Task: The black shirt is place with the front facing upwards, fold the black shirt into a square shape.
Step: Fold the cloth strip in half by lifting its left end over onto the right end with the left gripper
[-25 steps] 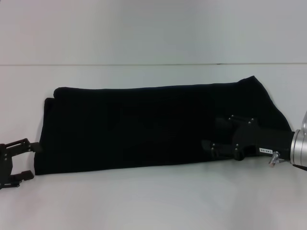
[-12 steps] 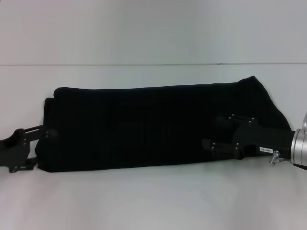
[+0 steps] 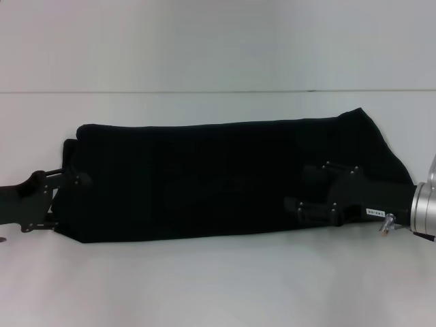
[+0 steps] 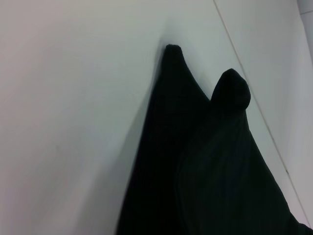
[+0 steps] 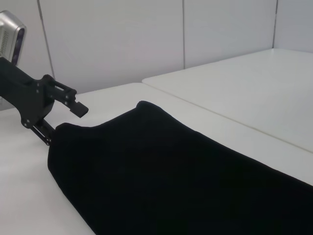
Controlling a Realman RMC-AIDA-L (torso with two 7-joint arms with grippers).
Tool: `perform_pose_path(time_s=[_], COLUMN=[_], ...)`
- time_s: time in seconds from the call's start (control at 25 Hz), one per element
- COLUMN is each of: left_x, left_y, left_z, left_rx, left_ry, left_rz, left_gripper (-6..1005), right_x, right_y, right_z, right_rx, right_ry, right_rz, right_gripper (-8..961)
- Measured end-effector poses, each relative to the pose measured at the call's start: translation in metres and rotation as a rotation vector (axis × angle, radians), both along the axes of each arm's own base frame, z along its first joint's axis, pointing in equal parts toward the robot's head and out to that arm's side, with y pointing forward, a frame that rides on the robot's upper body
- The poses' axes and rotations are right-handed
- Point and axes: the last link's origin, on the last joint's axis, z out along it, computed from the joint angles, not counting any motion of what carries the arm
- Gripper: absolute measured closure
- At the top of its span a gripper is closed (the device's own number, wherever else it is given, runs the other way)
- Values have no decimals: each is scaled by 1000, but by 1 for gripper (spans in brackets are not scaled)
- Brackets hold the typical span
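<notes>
The black shirt (image 3: 204, 180) lies on the white table as a long band running left to right, with no lettering showing. It also shows in the left wrist view (image 4: 205, 161) and the right wrist view (image 5: 171, 176). My left gripper (image 3: 68, 201) is open at the band's left end, one finger above the cloth edge and one low beside it; the right wrist view shows it too (image 5: 66, 125). My right gripper (image 3: 298, 187) is open over the band's right part, its fingers spread wide just above or on the cloth.
The white table (image 3: 218, 286) extends in front of and behind the shirt, with a seam line (image 3: 218, 91) across its far part. White wall panels (image 5: 112, 39) stand beyond the table.
My left gripper has moved right from just left of the shirt to the shirt's left end and now straddles its edge. My right gripper has barely shifted.
</notes>
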Motion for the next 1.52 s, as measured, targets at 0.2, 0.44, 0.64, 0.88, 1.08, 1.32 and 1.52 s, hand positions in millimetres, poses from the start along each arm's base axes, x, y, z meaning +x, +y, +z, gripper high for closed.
perform_pose_path(time_s=[0.2, 0.44, 0.64, 0.88, 1.08, 1.32, 1.52], left_x=[-1, -3, -5, -5, -5, -8, -17], left_y=[0, 1, 0, -1, -1, 2, 11], left_z=[-2, -2, -3, -2, -3, 2, 27], left_rx=[-16, -37, -40, -39, -39, -20, 33], left_ry=[32, 81, 83, 88, 91, 113, 177], left_rz=[-9, -25, -10, -14, -21, -20, -9], left_gripper=[193, 233, 391, 723, 827, 950, 970], right_x=[-1, -1, 0, -1, -1, -2, -1], right_y=[0, 0, -1, -2, -3, -5, -6], right_z=[0, 0, -1, 0, 0, 3, 11], right_rx=[-3, -5, -11, -14, -16, -9, 12], right_ry=[3, 4, 4, 14, 19, 55, 91], right_rz=[-2, -2, -1, -1, -1, -4, -10], right_gripper=[102, 102, 102, 102, 102, 102, 103])
